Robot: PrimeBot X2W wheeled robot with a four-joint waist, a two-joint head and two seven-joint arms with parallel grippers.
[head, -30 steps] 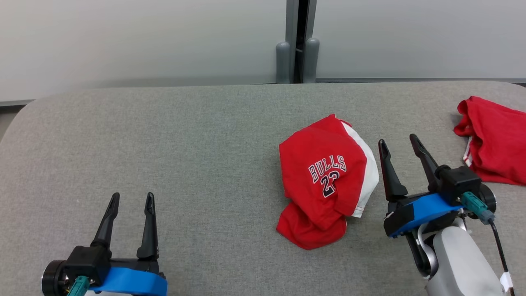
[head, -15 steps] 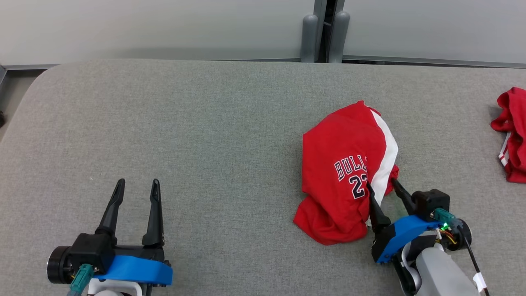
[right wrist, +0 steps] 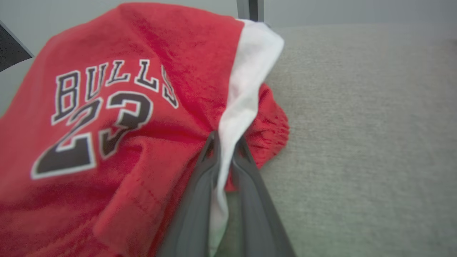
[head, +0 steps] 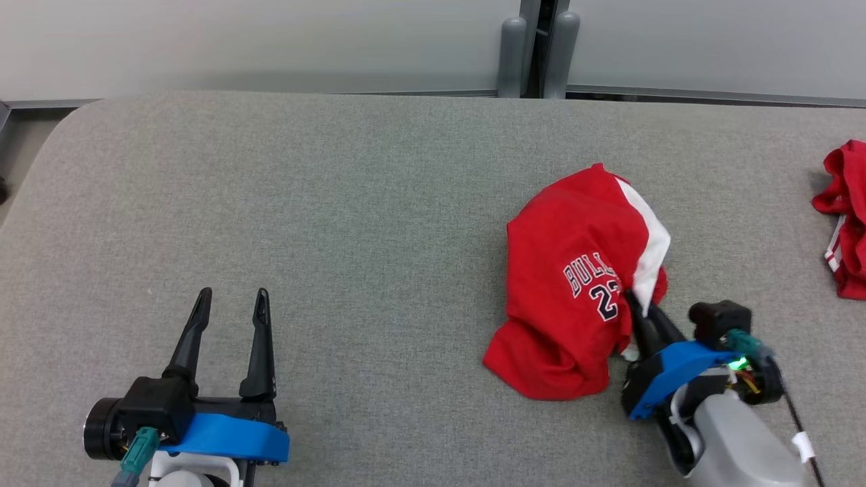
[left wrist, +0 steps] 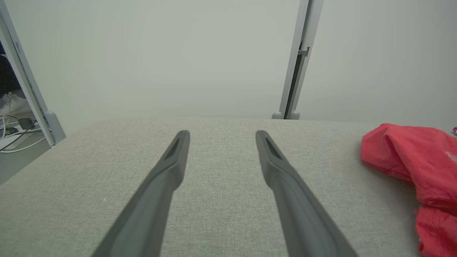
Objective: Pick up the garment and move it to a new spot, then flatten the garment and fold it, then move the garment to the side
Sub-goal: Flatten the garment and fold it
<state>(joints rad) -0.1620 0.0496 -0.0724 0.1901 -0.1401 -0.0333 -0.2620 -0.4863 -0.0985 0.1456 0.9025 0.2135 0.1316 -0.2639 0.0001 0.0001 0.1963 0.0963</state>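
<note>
Two claws, two red pieces, one table (head: 352, 203). My left claw (head: 232, 297): spread, empty, lower left. BULLS 23 garment (head: 561, 270): crumpled, right of centre. My right claw (head: 641, 306): pinching its white strip. Second red cloth (head: 846, 216): far right edge.

**Head view.** Set high over the near edge of the grey tabletop (head: 372, 223), facing forward and steeply down. The field is wide, with the left pincer (head: 233, 294) at 7 o'clock and the right pincer (head: 639, 304) at 4 o'clock.

**Left wrist view.** Set low over the tabletop, looking almost level along its own fingers toward the pale wall panels (left wrist: 178, 53). The red Bulls garment (left wrist: 410, 157) sits at 3 o'clock.

**Right wrist view.** Very close and tilted down along its fingers, with the garment spreading from centre to 9 o'clock.

**Overlap.** All three views share the garment and the tabletop. The head and left wrist views also share the grey post (head: 534, 47).
</note>
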